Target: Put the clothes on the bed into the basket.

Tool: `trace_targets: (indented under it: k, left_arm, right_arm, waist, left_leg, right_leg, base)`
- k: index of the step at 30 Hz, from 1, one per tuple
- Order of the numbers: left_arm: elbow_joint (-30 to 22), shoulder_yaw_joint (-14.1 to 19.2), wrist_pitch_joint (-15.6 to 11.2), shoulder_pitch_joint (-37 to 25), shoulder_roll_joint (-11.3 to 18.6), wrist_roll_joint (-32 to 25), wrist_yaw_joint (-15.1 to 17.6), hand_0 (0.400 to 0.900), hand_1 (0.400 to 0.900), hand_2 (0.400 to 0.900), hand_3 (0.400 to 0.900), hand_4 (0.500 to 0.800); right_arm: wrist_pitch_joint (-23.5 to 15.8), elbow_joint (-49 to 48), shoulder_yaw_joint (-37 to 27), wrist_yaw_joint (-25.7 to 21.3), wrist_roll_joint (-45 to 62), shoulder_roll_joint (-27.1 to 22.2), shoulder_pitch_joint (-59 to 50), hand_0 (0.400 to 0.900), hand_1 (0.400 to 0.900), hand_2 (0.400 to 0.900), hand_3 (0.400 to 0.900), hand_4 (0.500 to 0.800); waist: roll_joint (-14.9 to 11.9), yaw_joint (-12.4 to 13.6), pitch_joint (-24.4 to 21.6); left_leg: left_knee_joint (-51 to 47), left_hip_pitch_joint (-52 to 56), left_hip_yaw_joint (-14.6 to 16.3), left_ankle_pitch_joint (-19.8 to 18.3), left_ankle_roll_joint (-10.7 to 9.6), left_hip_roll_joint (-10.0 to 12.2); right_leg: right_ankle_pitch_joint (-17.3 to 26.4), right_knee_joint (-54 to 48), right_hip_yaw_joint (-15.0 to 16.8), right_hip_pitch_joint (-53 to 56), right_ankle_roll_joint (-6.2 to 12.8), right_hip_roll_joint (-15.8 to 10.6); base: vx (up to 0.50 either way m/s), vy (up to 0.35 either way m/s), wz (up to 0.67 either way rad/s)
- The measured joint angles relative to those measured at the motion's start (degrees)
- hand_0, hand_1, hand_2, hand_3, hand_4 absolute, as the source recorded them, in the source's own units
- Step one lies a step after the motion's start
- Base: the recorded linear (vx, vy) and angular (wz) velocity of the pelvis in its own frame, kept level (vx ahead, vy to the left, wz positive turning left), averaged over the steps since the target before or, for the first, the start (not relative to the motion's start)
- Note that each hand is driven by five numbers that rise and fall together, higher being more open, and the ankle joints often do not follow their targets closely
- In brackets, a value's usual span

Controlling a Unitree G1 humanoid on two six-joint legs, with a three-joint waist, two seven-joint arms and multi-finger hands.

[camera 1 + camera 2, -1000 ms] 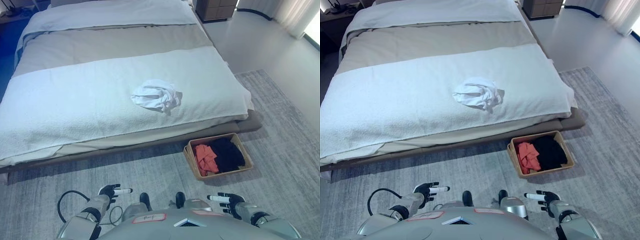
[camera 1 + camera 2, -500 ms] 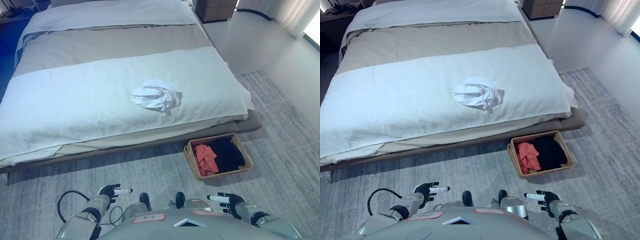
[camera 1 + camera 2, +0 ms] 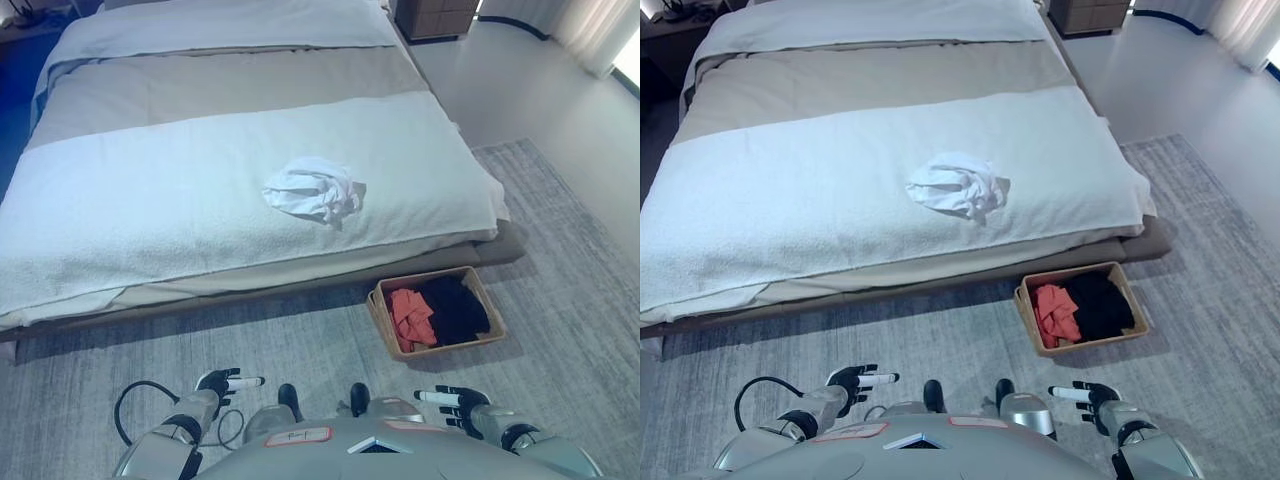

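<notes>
A crumpled white garment [image 3: 313,190] lies on the white blanket near the middle of the bed [image 3: 120,210]. A tan basket [image 3: 481,291] stands on the rug at the bed's near right corner, with a red garment [image 3: 411,315] and a black garment [image 3: 455,306] in it. My left hand [image 3: 222,383] and my right hand [image 3: 455,401] hang low at the bottom of the view, fingers straight, both empty and far from the bed and the basket.
A grey rug [image 3: 560,290] covers the floor in front of the bed. A dark wooden nightstand [image 3: 432,17] stands at the far right by the bed's head. Bare pale floor [image 3: 530,90] lies to the right of the bed.
The whole view has shifted slightly, so the camera has moved a little. The garment, the basket and both hands stay where they were.
</notes>
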Motion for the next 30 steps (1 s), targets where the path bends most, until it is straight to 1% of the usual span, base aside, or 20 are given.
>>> trace_targets:
  k: [3,4,5,6,7,8,9,10,12,13,18,21,22,23,24,25,26,27,28,30]
  left_arm:
    - [0.0,-1.3,-0.1,-0.8,0.0,0.0,-0.1,0.900,0.900,0.900,0.900,0.800]
    - [0.1,-1.3,-0.1,-1.6,-0.1,0.0,-0.1,0.900,0.900,0.900,0.900,0.800]
    - [0.1,-1.3,-0.1,-1.7,-0.2,0.0,-0.1,0.900,0.900,0.900,0.900,0.800]
    - [0.2,-1.3,0.0,-2.0,-0.3,-0.1,-0.2,0.900,0.900,0.900,0.900,0.800]
    - [0.4,-1.3,-0.1,-2.7,-0.3,-0.1,-0.2,0.900,0.900,0.900,0.900,0.800]
    - [0.4,-1.3,-0.1,-3.1,-0.3,-0.1,-0.2,0.900,0.900,0.900,0.900,0.800]
    - [0.6,-1.3,-0.1,-3.9,-0.3,-0.1,-0.2,0.900,0.900,0.900,0.900,0.800]
    - [0.7,-1.4,-0.1,-3.9,-0.4,-0.1,-0.4,0.900,0.900,0.900,0.900,0.800]
    - [1.6,-2.0,0.0,-3.8,-0.5,-0.1,-0.7,0.900,0.900,0.900,0.900,0.800]
    - [2.0,-2.1,0.0,-3.7,-0.6,-0.1,-0.7,0.900,0.900,0.900,0.900,0.800]
    - [1.8,-2.4,-0.1,-3.4,-1.1,-0.2,-0.7,0.900,0.900,0.900,0.900,0.800]
    - [1.5,-2.4,-0.2,-3.2,-1.5,-0.2,-0.6,0.900,0.900,0.900,0.900,0.800]
    - [1.4,-2.5,-0.2,-2.6,-2.0,-0.2,-0.6,0.900,0.900,0.900,0.900,0.800]
    - [1.3,-2.5,-0.2,-2.3,-2.0,-0.2,-0.5,0.900,0.900,0.900,0.900,0.800]
    - [1.0,-2.4,-0.2,-2.4,-1.8,-0.2,-0.4,0.900,0.900,0.900,0.900,0.800]
    - [0.1,-2.4,-0.2,-2.8,-1.0,-0.2,-0.3,0.900,0.900,0.900,0.900,0.800]
    - [-0.1,-2.4,-0.2,-3.0,-0.7,-0.2,-0.2,0.900,0.900,0.900,0.900,0.800]
    - [-0.5,-2.3,-0.3,-3.2,-0.3,-0.2,-0.1,0.900,0.900,0.900,0.900,0.800]
    - [-0.5,-2.1,-0.2,-3.2,0.3,-0.2,0.0,0.900,0.900,0.900,0.900,0.800]
    - [-0.4,-2.0,-0.3,-3.4,1.0,-0.2,0.1,0.900,0.900,0.900,0.900,0.800]
  right_arm:
    - [0.0,0.0,0.0,-0.1,0.0,-0.3,-0.1,0.900,0.900,0.900,0.900,0.800]
    - [-0.1,0.1,0.0,0.0,0.0,-0.6,-0.5,0.900,0.900,0.900,0.900,0.800]
    - [0.0,0.2,0.0,0.0,0.0,-0.8,-0.8,0.900,0.900,0.900,0.900,0.800]
    - [-0.1,0.2,0.0,0.0,0.0,-1.1,-1.2,0.900,0.900,0.900,0.900,0.800]
    - [0.0,0.4,-0.1,0.0,0.0,-1.4,-1.5,0.900,0.900,0.900,0.900,0.800]
    - [0.0,0.8,-0.1,0.0,0.0,-1.4,-2.0,0.900,0.900,0.900,0.900,0.800]
    - [0.0,1.0,0.0,-0.1,0.0,-1.4,-2.3,0.900,0.900,0.900,0.900,0.800]
    - [0.0,1.1,0.0,-0.1,0.0,-1.7,-2.8,0.900,0.900,0.900,0.900,0.800]
    - [-0.1,1.1,0.0,-0.2,0.0,-2.3,-3.2,0.900,0.900,0.900,0.900,0.800]
    - [-0.2,1.0,0.0,-0.2,0.0,-2.6,-3.8,0.900,0.900,0.900,0.900,0.800]
    - [-0.1,1.1,-0.1,-0.5,0.0,-3.3,-4.8,0.900,0.900,0.900,0.900,0.800]
    - [-0.3,1.1,0.0,-0.5,0.0,-4.0,-4.7,0.900,0.900,0.900,0.900,0.800]
    - [-0.4,1.3,0.1,-0.6,0.0,-4.6,-4.5,0.900,0.900,0.900,0.900,0.800]
    - [-0.5,1.3,0.2,-0.6,0.0,-4.4,-4.4,0.900,0.900,0.900,0.900,0.800]
    - [-0.8,1.2,0.7,-0.2,0.0,-4.1,-4.5,0.900,0.900,0.900,0.900,0.800]
    - [-0.8,1.2,1.0,-0.1,0.0,-3.3,-4.6,0.900,0.900,0.900,0.900,0.800]
    - [-0.9,1.2,1.0,-0.1,0.0,-2.9,-4.7,0.900,0.900,0.900,0.900,0.800]
    - [-0.8,1.2,1.0,-0.1,0.0,-2.4,-4.7,0.900,0.900,0.900,0.900,0.800]
    - [-0.8,1.2,1.0,0.0,0.0,-1.6,-4.7,0.900,0.900,0.900,0.900,0.800]
    - [-1.0,1.2,0.9,0.0,0.0,-0.6,-4.9,0.900,0.900,0.900,0.900,0.800]
  waist:
    - [1.3,-0.1,1.6]
    - [1.4,0.0,3.2]
    - [1.7,0.3,3.8]
    - [2.3,0.9,4.8]
    - [2.0,1.5,5.7]
    - [1.5,1.4,6.1]
    - [0.8,1.1,6.8]
    - [0.6,1.7,7.0]
    - [0.8,1.6,6.9]
    - [0.9,1.4,7.0]
    - [1.2,1.6,7.8]
    - [3.3,2.8,8.4]
    - [5.6,2.9,7.8]
    - [5.4,2.9,7.8]
    - [4.9,2.9,7.8]
    - [3.7,2.9,8.3]
    - [3.3,2.9,8.4]
    - [2.6,3.1,8.7]
    - [1.4,3.0,8.8]
    - [-0.2,3.2,8.5]
  left_leg:
    - [2.3,-2.1,-1.6,0.9,-1.5,0.3]
    - [5.5,-3.7,-2.8,1.6,-2.8,-0.1]
    - [5.9,-3.8,-2.5,2.0,-3.3,-0.1]
    - [8.1,-5.2,-3.6,2.5,-4.5,-0.3]
    - [9.5,-6.4,-4.7,5.4,-7.5,-1.1]
    - [11.6,-8.3,-5.7,6.4,-8.6,-1.8]
    - [13.2,-9.7,-5.4,7.1,-8.9,-2.6]
    - [13.1,-10.6,-4.8,6.6,-8.4,-2.8]
    - [11.9,-10.0,-3.6,5.5,-6.7,-3.2]
    - [10.7,-9.7,-3.5,5.5,-6.6,-3.5]
    - [1.7,-8.4,-3.9,5.8,-6.2,-2.8]
    - [0.6,-8.4,-4.6,6.2,-5.5,-1.1]
    - [0.4,-6.9,-5.2,6.3,-3.9,-0.3]
    - [0.3,-6.6,-4.8,5.3,-3.2,-0.8]
    - [0.2,-6.5,-4.3,4.7,-3.2,-1.4]
    - [0.1,-6.4,-3.4,4.4,-2.9,-2.6]
    - [0.2,-6.3,-3.2,4.3,-2.4,-3.0]
    - [0.2,-5.9,-2.3,4.6,-1.5,-3.5]
    - [0.3,-5.1,-1.7,4.4,0.0,-4.2]
    - [1.5,-5.0,-0.8,3.0,1.8,-5.0]
  right_leg:
    - [-0.3,0.2,-1.3,-0.2,-0.49,0.9]
    - [-0.5,-0.1,-1.9,-0.5,-0.77,0.1]
    - [-0.5,-0.1,-1.7,0.1,-0.79,0.1]
    - [-0.6,0.0,-1.8,-0.2,-0.92,0.1]
    - [-0.8,0.2,-2.1,-0.2,-1.23,0.1]
    - [-1.0,-0.1,-2.4,-0.1,-1.50,-0.6]
    - [-1.1,-0.1,-3.0,-0.5,-1.90,-1.8]
    - [-1.6,-0.1,-3.4,-0.3,-2.94,-2.2]
    - [-1.7,0.0,-3.8,-0.6,-3.68,-2.1]
    - [-1.8,0.0,-3.9,-0.8,-4.46,-1.9]
    - [-1.7,-0.1,-2.6,-0.1,-4.54,-1.2]
    - [-2.7,-0.2,-0.9,2.2,-3.18,0.1]
    - [-3.6,-0.1,0.2,2.6,-1.60,1.1]
    - [-3.7,0.0,0.4,2.6,-1.22,1.0]
    - [-3.7,0.0,2.0,2.2,-1.14,0.2]
    - [-3.8,0.6,2.7,1.9,-0.58,-0.9]
    - [-3.9,0.6,2.8,2.1,-0.29,-1.6]
    - [-4.0,0.8,3.2,1.9,0.79,-2.1]
    - [-4.0,0.4,4.1,2.7,1.13,-3.2]
    - [-4.2,0.3,4.9,3.0,1.47,-3.9]
  base:
    - [-0.04,-0.136,0.17]
    - [-0.07,-0.113,0.13]
    - [-0.06,-0.150,0.21]
    - [-0.03,-0.121,0.31]
    - [0.00,-0.126,0.28]
    - [0.02,-0.088,0.15]
    - [0.07,-0.078,0.04]
    - [0.07,-0.053,-0.01]
    - [0.08,-0.032,-0.10]
    - [0.11,-0.029,-0.16]
    - [0.14,0.000,-0.19]
    - [0.16,0.062,-0.34]
    - [0.17,0.096,-0.37]
    - [0.18,0.117,-0.37]
    - [0.19,0.141,-0.34]
    - [0.22,0.173,-0.38]
    - [0.22,0.185,-0.36]
    - [0.22,0.212,-0.31]
    - [0.22,0.248,-0.25]
    - [0.20,0.272,-0.28]
